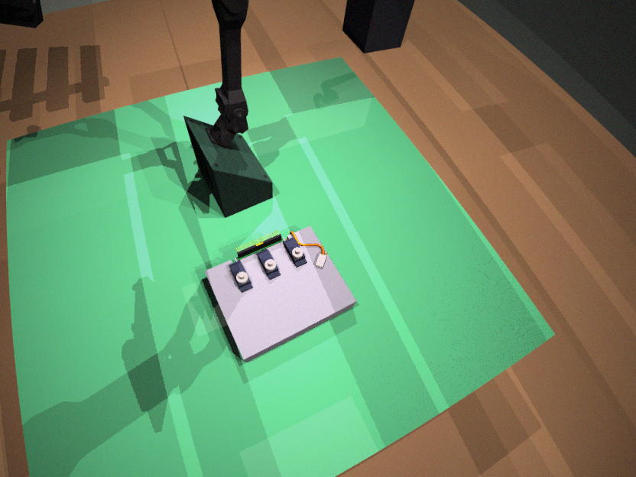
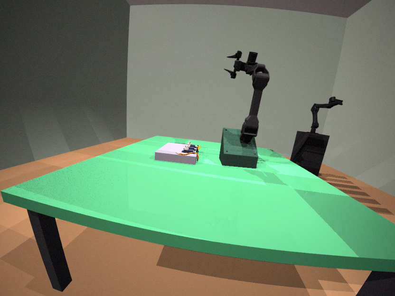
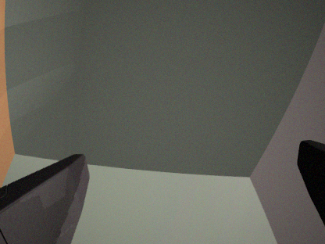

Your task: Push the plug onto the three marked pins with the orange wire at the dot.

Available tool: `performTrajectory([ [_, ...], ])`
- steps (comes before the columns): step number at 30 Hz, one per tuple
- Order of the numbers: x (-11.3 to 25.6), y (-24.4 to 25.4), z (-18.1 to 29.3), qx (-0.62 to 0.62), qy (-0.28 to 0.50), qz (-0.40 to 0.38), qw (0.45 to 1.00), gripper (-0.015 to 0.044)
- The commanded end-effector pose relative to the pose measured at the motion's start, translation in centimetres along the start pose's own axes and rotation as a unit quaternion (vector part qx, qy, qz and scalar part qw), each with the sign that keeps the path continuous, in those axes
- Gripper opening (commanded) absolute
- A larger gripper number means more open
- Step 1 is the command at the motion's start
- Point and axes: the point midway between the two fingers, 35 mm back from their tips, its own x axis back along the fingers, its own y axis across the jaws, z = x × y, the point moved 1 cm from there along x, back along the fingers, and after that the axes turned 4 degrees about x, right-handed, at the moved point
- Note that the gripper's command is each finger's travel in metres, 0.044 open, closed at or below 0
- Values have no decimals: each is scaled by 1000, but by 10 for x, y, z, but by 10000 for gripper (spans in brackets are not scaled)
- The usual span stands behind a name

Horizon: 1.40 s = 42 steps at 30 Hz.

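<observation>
The pale holder lies on the green table with three dark servos along its pin edge. An orange lead runs from beside the end servo to the small whitish plug, which rests on top of the holder near a side edge. A dark header with a row of thin yellow pins sits along the edge facing the arm's base. A yellow mark shows near its middle; the dot is too small to tell. My gripper is open and empty, high above the table, far from the plug.
The arm stands on a dark wedge-shaped base, close to the holder's pin edge. A second arm on a dark stand is beyond the table. The wrist view shows only walls, ceiling and a strip of floor behind the fingers.
</observation>
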Motion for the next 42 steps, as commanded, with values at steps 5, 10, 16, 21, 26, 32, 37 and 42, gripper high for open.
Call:
performTrajectory([
  [5, -10, -2, -10, -9, -2, -2, 1000, 269],
  [10, -31, -6, -37, -30, -5, -6, 1000, 137],
  [16, -62, -11, -82, -64, -12, -13, 998, 115],
  [21, -83, -13, -121, -93, -17, -17, 995, 115],
  [26, -99, -12, -159, -123, -18, -21, 992, 115],
  [32, -113, -10, -209, -158, -26, -25, 987, 115],
  [37, -120, -6, -249, -188, -33, -28, 981, 115],
  [42, -122, -2, -289, -217, -41, -30, 975, 115],
])
